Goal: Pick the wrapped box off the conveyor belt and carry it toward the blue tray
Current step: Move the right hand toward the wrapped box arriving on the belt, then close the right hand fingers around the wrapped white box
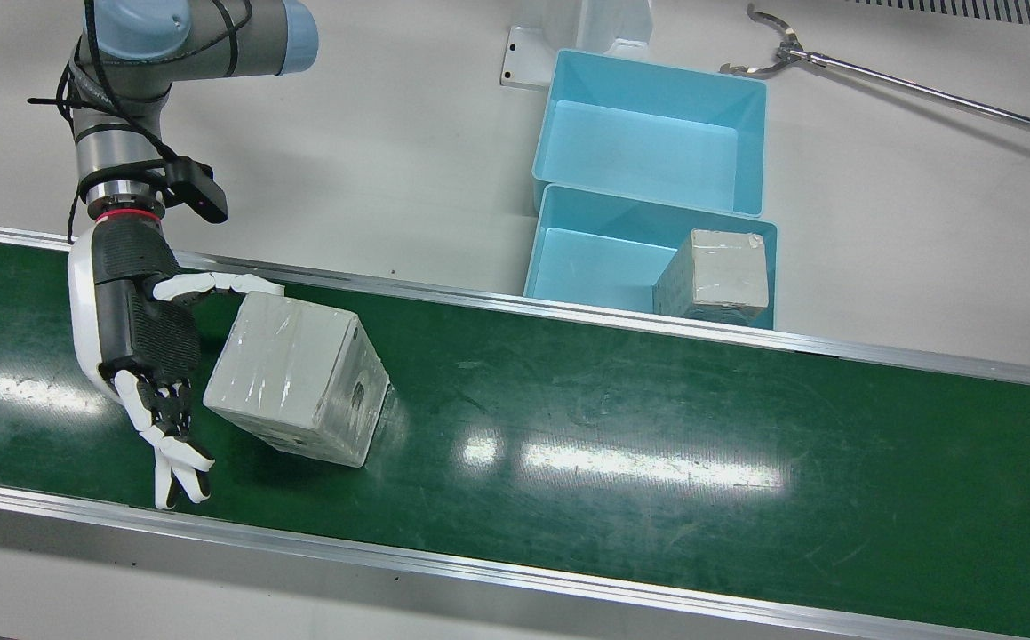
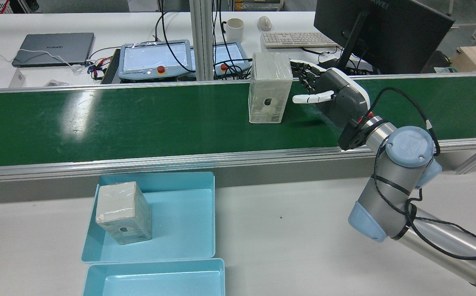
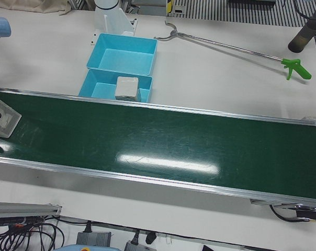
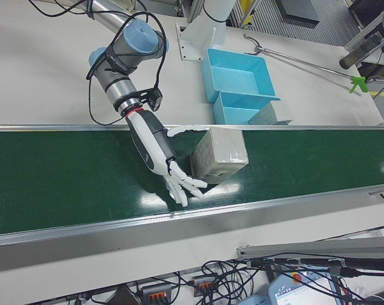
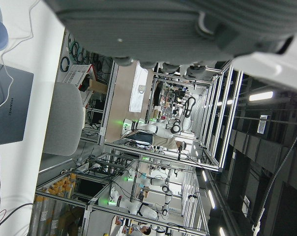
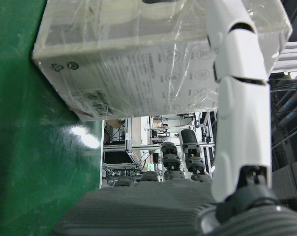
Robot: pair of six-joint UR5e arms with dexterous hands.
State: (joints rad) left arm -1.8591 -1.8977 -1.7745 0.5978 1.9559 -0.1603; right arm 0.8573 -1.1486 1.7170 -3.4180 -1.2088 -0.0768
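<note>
The wrapped box (image 1: 297, 387) stands on the green conveyor belt (image 1: 657, 427), tilted in the front view; it also shows in the rear view (image 2: 268, 88) and the right-front view (image 4: 220, 152). My right hand (image 1: 146, 338) is open beside it, the thumb (image 6: 237, 98) along the box's tray-side edge and the other fingers spread past its far side. Two blue trays (image 1: 603, 258) lie beside the belt; the near one holds another wrapped box (image 1: 719, 276). My left hand (image 5: 188, 29) shows only as a palm edge in its own view.
A long reacher tool (image 1: 906, 84) lies on the white table beyond the trays. In the rear view a monitor (image 2: 381, 28), keyboard (image 2: 295, 39), laptop (image 2: 55, 47) and control pendants (image 2: 155, 59) stand past the belt. Aluminium rails (image 1: 568, 311) edge the belt.
</note>
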